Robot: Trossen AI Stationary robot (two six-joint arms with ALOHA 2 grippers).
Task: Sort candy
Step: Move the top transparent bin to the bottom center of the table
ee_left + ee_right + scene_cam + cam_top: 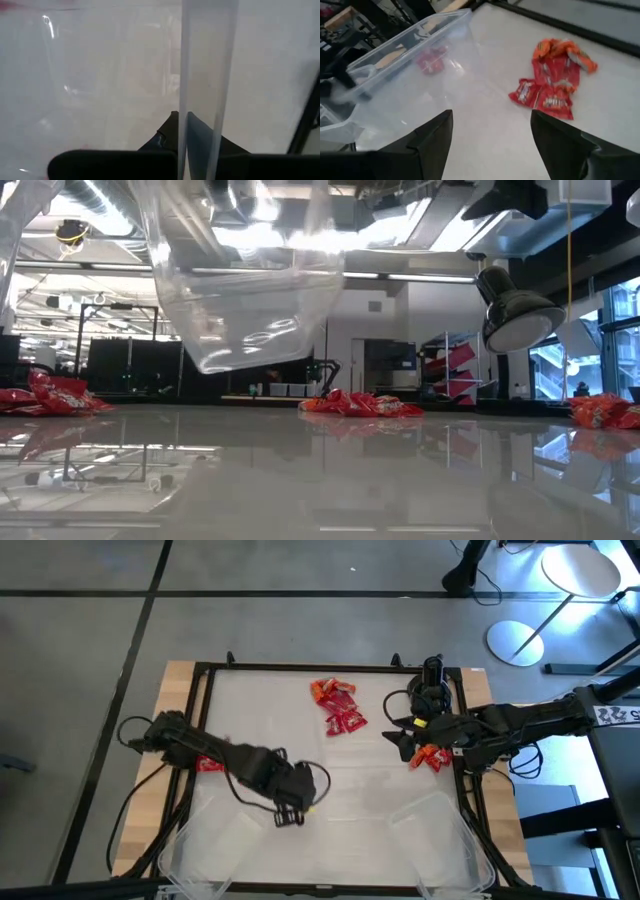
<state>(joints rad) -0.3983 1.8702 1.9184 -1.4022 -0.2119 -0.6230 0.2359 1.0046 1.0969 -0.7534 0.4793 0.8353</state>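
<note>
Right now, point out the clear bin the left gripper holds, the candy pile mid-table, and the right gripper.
clear bin [415, 55], right wrist view, its side wall
candy pile [338, 707], high view, pile's middle
right gripper [492, 137], right wrist view, between its open fingertips

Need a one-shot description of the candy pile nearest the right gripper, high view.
On the white table, go to its right edge, where the right gripper reaches in, open. The small orange-and-red candy pile lies just beside it. Unlike the bigger red pile at the far middle, it sits against the frame.
</note>
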